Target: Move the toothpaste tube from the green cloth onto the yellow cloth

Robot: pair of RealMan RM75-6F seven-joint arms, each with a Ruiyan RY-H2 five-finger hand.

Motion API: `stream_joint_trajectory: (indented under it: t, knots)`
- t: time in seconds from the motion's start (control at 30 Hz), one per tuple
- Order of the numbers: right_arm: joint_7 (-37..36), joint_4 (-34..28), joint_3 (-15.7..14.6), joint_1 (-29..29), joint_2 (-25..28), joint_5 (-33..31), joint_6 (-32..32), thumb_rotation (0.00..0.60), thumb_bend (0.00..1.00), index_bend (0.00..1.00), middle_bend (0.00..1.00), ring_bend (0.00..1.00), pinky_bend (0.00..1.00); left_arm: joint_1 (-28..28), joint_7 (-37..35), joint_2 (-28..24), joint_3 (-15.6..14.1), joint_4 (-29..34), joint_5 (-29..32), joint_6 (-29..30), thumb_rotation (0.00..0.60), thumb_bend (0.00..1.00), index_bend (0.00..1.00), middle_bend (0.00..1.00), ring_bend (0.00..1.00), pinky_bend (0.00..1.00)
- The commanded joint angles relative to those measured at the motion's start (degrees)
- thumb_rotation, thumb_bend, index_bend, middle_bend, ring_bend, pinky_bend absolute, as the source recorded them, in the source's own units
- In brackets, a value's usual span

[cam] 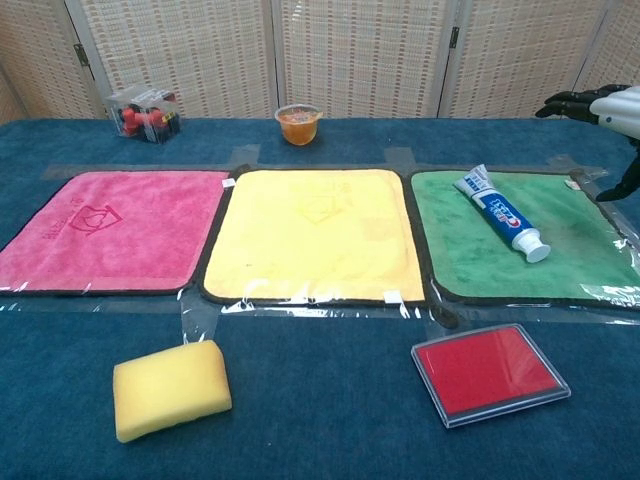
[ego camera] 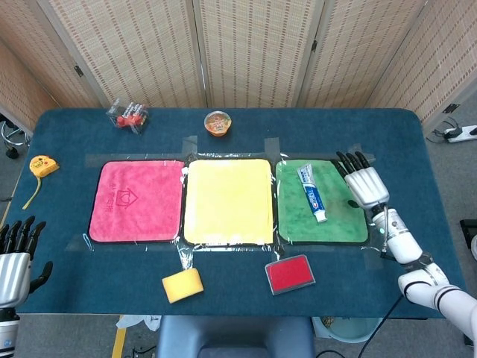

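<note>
The right hand (ego camera: 364, 184) is hovering over the 3 o'clock edge of the square green cloth (ego camera: 339, 216), palm down, its dark fingers (ego camera: 350, 160) lying apart and pointing toward 12 o'clock, gripping nothing; its white forearm is running back toward 5 o'clock. In the chest view this hand (cam: 610, 108) is showing at the frame's 2 o'clock corner, above the cloth. Just at its 9 o'clock side, apart from it, the white and blue toothpaste tube (ego camera: 312, 192) is lying flat on the green cloth, cap end toward 6 o'clock. Farther toward 9 o'clock the square yellow cloth (ego camera: 228, 200) is lying beside the green one, and the square pink cloth (ego camera: 137, 200) beyond that, all taped to the dark blue worktop (ego camera: 223, 280). The left hand (ego camera: 15, 257) is sitting at the worktop's 8 o'clock corner, fingers up and apart, holding nothing.
</note>
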State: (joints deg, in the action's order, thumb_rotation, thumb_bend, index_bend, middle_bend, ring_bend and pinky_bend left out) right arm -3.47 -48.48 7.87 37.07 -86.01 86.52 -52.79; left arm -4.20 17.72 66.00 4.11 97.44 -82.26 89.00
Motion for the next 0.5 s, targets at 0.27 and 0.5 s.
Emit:
stream_joint_trajectory:
  t: [0.27,0.5]
  knots:
    - [-9.4,15.6,-5.4,4.5,-9.0,6.4,-2.1,0.6,0.05,0.0,0.0,0.0,0.0,0.4,-0.5,-0.3,-0.1,0.1,0.5,-0.1,0.6,0.38,0.14,0.08,0.07,0.0]
    - [-12.1,21.1,-6.9,5.1,-12.2,7.0,-2.1,0.6,0.05,0.0,0.0,0.0,0.0,0.4,-0.7,-0.3,-0.1,0.1,0.6,-0.3,0.6,0.38,0.14,0.08,0.07,0.0]
